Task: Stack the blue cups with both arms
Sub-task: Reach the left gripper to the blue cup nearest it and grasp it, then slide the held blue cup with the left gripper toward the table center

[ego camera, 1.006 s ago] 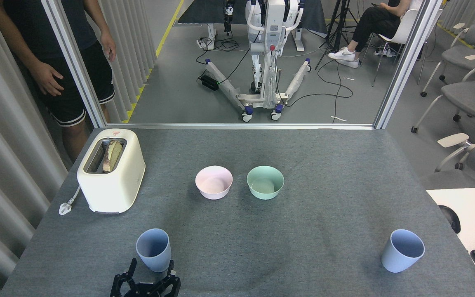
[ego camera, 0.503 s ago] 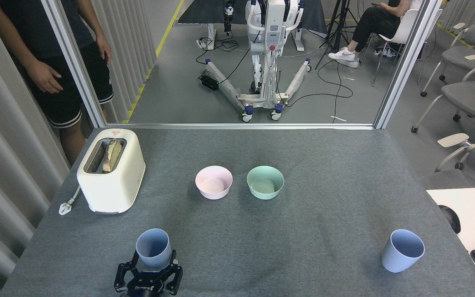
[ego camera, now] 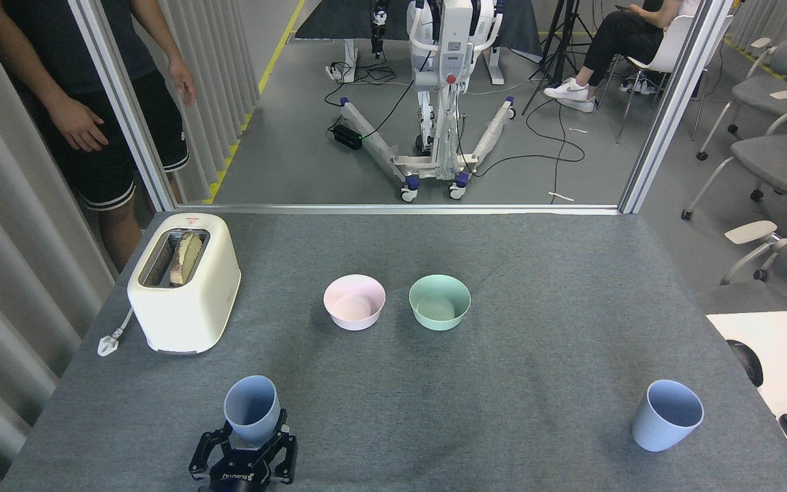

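Black left end effector (ego camera: 249,444) grips the near-left blue cup (ego camera: 251,406).

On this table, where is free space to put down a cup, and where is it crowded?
The widest bare patch of the table lies between the left blue cup and the right blue cup, in front of the pink bowl and green bowl. Right of the green bowl is also free. Crowded: around the toaster, and by the left gripper.

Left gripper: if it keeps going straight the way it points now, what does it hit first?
The left gripper points away from the robot, its fingers already flanking the base of the near blue cup, so it already holds that cup, which would move along with it.
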Controlling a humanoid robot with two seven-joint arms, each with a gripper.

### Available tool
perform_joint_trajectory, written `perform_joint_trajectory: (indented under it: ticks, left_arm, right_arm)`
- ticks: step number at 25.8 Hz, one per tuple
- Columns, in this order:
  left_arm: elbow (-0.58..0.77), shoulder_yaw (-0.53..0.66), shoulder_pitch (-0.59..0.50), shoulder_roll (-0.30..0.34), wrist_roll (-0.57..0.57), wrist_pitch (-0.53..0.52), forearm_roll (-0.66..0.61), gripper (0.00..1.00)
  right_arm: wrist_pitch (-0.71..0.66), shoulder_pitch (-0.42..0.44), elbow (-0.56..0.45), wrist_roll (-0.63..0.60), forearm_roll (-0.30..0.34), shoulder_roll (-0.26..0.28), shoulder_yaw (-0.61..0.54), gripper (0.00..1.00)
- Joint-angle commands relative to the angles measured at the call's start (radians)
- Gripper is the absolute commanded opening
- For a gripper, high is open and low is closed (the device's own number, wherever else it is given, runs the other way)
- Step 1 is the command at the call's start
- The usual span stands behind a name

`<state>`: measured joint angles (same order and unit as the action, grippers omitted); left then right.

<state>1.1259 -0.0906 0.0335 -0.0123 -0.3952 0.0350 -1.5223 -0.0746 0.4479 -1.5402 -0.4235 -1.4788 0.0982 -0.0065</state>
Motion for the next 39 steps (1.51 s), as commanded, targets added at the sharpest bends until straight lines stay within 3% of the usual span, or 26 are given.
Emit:
perform_joint_trajectory:
  ticks: [1,3,5,12,18,34,36,38,39]
  left_arm:
    - [0.061,-0.003,-0.023,0.002,0.001,-0.009,0.010,0.44]
    - [0.129,-0.023,-0.050,0.002,0.007,-0.017,0.008,0.44]
    - [0.169,-0.122,-0.069,0.003,0.016,-0.026,0.005,0.45]
    - [0.149,-0.405,-0.052,-0.009,0.019,-0.024,-0.013,0.46]
    - [0.041,-0.434,0.003,-0.087,0.019,-0.026,-0.107,0.47]
    - [-0.049,-0.442,0.037,-0.084,0.006,-0.018,-0.105,0.56]
    - [-0.049,-0.440,0.039,-0.084,0.006,-0.017,-0.104,0.74]
    - [-0.049,-0.434,0.039,-0.087,0.004,-0.014,-0.091,1.00]
    - [-0.049,-0.434,0.040,-0.084,0.003,-0.015,-0.088,1.00]
  right_arm:
    - [0.001,0.000,0.000,0.003,0.000,0.000,0.000,1.00]
    - [0.001,0.000,0.000,0.003,0.000,0.000,0.000,1.00]
    - [0.001,0.000,0.000,0.003,0.000,0.000,0.002,1.00]
    - [0.001,0.000,0.000,0.003,0.000,0.000,0.002,1.00]
    - [0.001,0.000,0.000,0.003,0.000,0.000,0.003,1.00]
    - [0.001,0.000,0.000,0.002,0.002,0.000,0.003,1.00]
    - [-0.001,0.000,0.000,0.002,0.003,0.000,0.003,1.00]
    - [0.001,0.000,0.000,0.002,0.006,0.000,0.003,1.00]
    - [-0.001,0.000,0.000,0.002,0.006,0.000,0.003,1.00]
